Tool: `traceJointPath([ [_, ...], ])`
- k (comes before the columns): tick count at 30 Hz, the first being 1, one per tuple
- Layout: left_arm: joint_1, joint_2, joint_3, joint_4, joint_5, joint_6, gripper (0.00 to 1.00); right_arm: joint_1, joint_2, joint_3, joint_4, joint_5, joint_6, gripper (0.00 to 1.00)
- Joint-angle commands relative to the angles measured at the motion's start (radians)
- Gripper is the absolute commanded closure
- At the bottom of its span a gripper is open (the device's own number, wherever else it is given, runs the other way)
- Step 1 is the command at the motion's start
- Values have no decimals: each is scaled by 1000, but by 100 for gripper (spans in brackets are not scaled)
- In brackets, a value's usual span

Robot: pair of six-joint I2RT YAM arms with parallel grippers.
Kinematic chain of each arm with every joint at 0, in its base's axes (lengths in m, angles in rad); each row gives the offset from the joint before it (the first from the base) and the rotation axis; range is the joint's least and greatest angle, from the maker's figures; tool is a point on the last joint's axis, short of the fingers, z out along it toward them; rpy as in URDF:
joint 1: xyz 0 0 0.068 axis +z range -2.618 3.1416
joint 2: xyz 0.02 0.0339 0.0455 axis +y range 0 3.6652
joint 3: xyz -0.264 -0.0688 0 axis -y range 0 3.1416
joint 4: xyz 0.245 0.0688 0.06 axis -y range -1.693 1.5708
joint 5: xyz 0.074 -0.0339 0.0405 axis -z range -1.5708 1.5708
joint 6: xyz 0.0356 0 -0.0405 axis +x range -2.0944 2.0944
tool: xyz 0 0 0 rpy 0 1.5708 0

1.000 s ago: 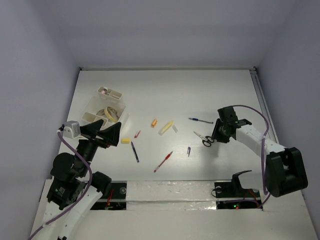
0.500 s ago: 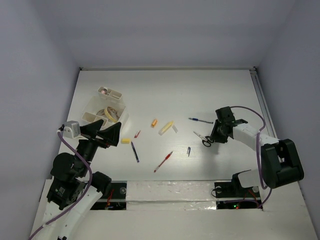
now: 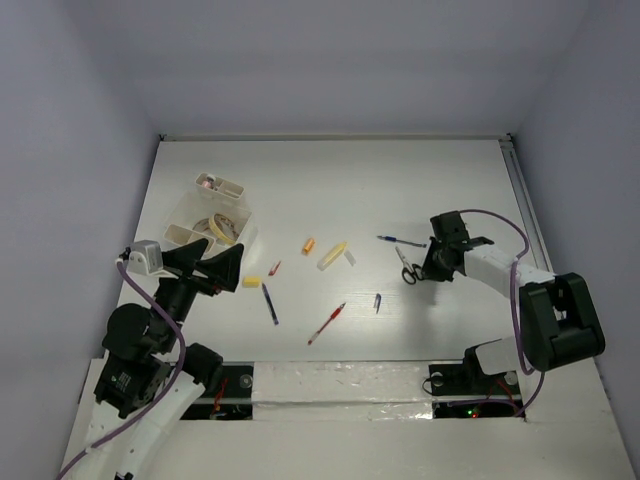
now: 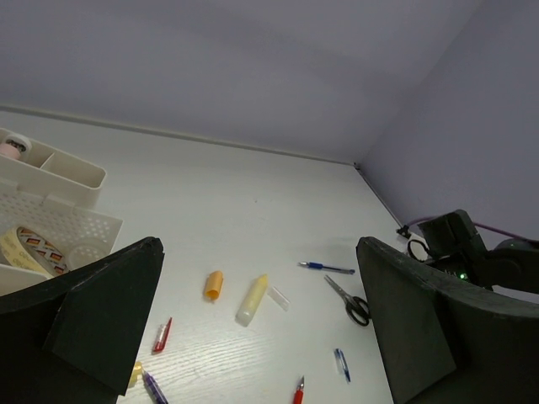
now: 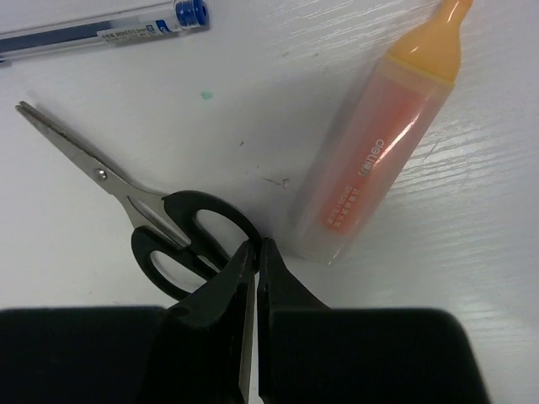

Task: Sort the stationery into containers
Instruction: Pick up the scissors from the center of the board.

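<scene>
Right gripper (image 5: 255, 251): mine, low over the right side of the white desk (image 3: 400, 170). The fingers are drawn almost together and pinch the rim of one handle loop of the black-handled steel scissors (image 5: 139, 206).
Scissors: flat on the desk, blades closed and pointing toward the far side. The handles are at the near end, under my fingers.
Orange-capped translucent highlighter (image 5: 370, 168): flat on the desk just beside the scissors' handles. I see a narrow gap between them. It shows only in my right wrist view.
Clear-barrelled blue pen (image 5: 101, 29): on the desk just beyond the blade tips, apart from them.
Left gripper (image 3: 208, 262): mine, held above the near left of the desk. The fingers are spread wide with nothing between them.
Whitish plastic divided box (image 4: 80, 177): on the far left of the desk, just beyond my left gripper and well apart from the scissors.
Box contents: a beige tape roll (image 4: 34, 246) lies in a wide near compartment and a small pink item (image 4: 10, 147) in a narrow far compartment. I cannot make out the rest.
Middle of desk, far row: a pale yellow highlighter (image 4: 253, 299) lies with a stubby orange piece (image 4: 213, 284) near it on the left.
Middle of desk, near row, left to right: a small yellow piece (image 3: 251, 282), a small red piece (image 4: 162, 334), a dark blue pen (image 3: 269, 303), a red pen (image 3: 327, 323) and a small blue piece (image 4: 340, 364). All lie loose on the desk, apart from one another and outside the box.
</scene>
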Motion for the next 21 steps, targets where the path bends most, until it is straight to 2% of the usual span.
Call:
traceJointPath([
  [1, -6, 39, -9, 39, 30, 6, 1, -5, 7, -24, 18, -37, -21, 96],
  [4, -6, 54, -12, 53, 56, 6, 1, -5, -39, -14, 13, -64, -58, 100],
  [13, -6, 187, -25, 121, 210, -29, 1, 18, -233, 97, -73, -183, -175, 100],
  [15, -6, 223, -26, 134, 228, -78, 1, 51, -260, 123, -96, -202, -198, 100],
  [19, -6, 356, -41, 223, 413, -163, 2, 165, -234, 222, -122, -201, -288, 100],
  [21, -6, 402, -25, 268, 483, -186, 2, 220, -194, 251, -113, -250, -340, 100],
])
